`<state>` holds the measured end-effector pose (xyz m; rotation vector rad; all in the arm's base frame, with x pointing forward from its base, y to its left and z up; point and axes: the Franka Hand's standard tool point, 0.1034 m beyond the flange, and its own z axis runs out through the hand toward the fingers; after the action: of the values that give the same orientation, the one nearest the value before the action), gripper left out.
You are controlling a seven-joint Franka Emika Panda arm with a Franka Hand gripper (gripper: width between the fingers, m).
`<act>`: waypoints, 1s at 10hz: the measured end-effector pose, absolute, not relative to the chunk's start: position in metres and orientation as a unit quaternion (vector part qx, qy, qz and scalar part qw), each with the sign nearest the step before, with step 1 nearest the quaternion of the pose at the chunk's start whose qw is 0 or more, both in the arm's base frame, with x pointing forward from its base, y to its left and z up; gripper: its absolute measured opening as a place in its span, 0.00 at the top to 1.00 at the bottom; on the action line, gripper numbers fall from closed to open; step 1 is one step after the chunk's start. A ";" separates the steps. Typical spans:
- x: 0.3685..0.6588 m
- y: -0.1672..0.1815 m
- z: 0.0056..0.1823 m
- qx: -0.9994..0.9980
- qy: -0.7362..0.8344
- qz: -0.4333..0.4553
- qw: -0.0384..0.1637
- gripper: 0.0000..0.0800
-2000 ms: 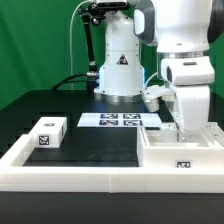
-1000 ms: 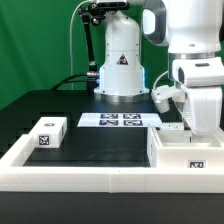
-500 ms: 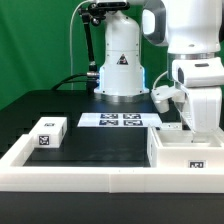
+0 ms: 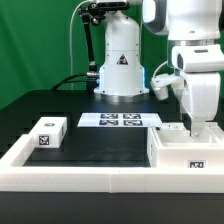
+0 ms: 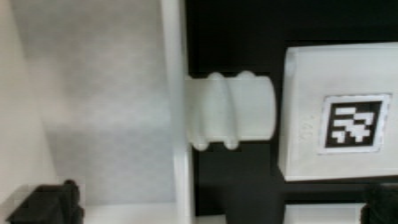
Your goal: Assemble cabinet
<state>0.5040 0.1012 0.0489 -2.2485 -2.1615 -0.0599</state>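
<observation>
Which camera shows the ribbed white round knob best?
The wrist view: the ribbed white round knob appears large, between a white panel and a tagged white block. The exterior view shows nothing clear of it.

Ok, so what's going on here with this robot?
A Franka arm is working on a cabinet. Its gripper hangs open over the white cabinet body on the exterior view's right, holding nothing. A small tagged white box sits apart on the exterior view's left, and the marker board lies further back.
</observation>
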 end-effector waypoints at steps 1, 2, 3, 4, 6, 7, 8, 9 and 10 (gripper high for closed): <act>0.502 0.100 0.060 -0.724 -0.690 -0.023 0.005 0.00; 0.497 0.104 0.076 -0.738 -0.674 -0.027 -0.002 0.00; 0.489 0.109 0.080 -0.766 -0.643 -0.026 -0.001 0.00; 0.490 0.105 0.076 -0.760 -0.649 -0.024 0.001 0.00; 0.488 0.108 0.075 -0.762 -0.647 -0.023 0.002 0.00; 0.478 0.117 0.075 -0.765 -0.644 -0.025 0.003 0.00; 0.465 0.130 0.072 -0.747 -0.664 -0.023 0.006 0.00; 0.454 0.141 0.067 -0.727 -0.686 -0.018 0.009 0.00; 0.452 0.140 0.064 -0.729 -0.684 -0.016 0.011 0.00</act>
<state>0.4523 0.1404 0.0644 -2.2747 -2.1332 -0.0487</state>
